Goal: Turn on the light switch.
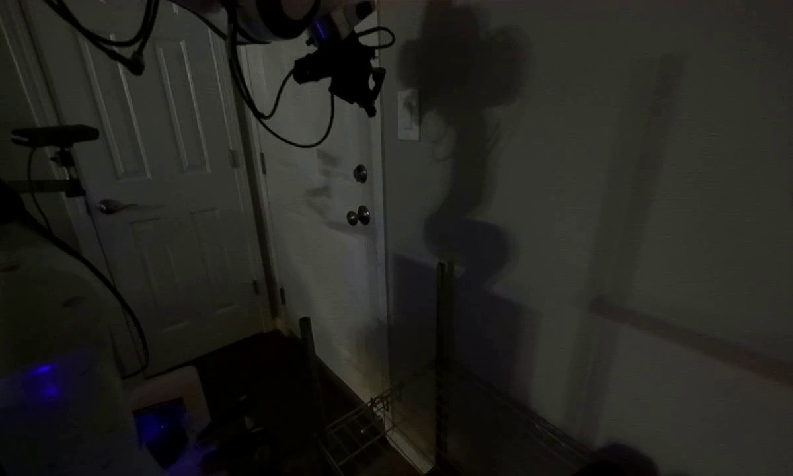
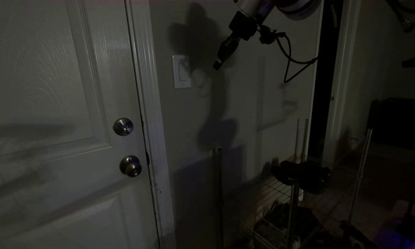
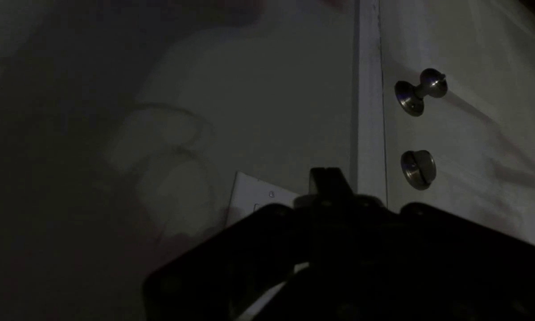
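The light switch is a pale upright wall plate with a wide rocker. It shows in both exterior views (image 1: 408,125) (image 2: 182,74), partly in the shadow of the arm. In the wrist view only an edge and corner of the plate (image 3: 252,191) show, and the rest is hidden behind the gripper. My gripper (image 3: 325,171) is shut and empty, its fingertips pressed together. In an exterior view the fingertips (image 2: 217,65) are to the right of the plate with a gap between. In an exterior view the fingertips (image 1: 372,111) are left of the plate, at about its height.
A white door with a round knob (image 2: 130,166) and a lock (image 2: 123,126) is beside the switch. A wire rack (image 1: 357,430) with upright posts (image 1: 443,357) stands below, near the wall. Another door (image 1: 165,198) is at the left. Cables (image 1: 304,144) hang from the arm. The room is dark.
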### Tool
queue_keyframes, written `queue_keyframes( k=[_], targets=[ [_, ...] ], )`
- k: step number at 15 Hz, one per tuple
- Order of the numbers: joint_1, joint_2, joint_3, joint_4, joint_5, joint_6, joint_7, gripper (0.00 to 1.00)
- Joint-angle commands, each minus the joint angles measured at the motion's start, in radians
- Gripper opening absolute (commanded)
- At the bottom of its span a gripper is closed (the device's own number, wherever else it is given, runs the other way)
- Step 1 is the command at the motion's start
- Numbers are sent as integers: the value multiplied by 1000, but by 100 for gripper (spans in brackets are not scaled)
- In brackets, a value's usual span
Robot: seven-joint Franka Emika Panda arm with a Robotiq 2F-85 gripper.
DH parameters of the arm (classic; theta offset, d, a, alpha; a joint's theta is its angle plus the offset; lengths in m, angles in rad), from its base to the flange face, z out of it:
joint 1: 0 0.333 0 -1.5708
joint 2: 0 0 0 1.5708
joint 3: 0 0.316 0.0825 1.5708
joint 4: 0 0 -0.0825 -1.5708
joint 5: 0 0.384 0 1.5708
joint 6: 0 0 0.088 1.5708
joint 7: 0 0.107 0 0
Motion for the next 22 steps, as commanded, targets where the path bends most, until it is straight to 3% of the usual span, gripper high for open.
queue_keyframes(
  k=[1,13,22],
  targets=[
    [-35,120,24,125,-37,20,-18,1],
    [-73,315,105,362,-153,3,22,1],
    [-86,418,108,473,-219,-11,62,1]
  ],
)
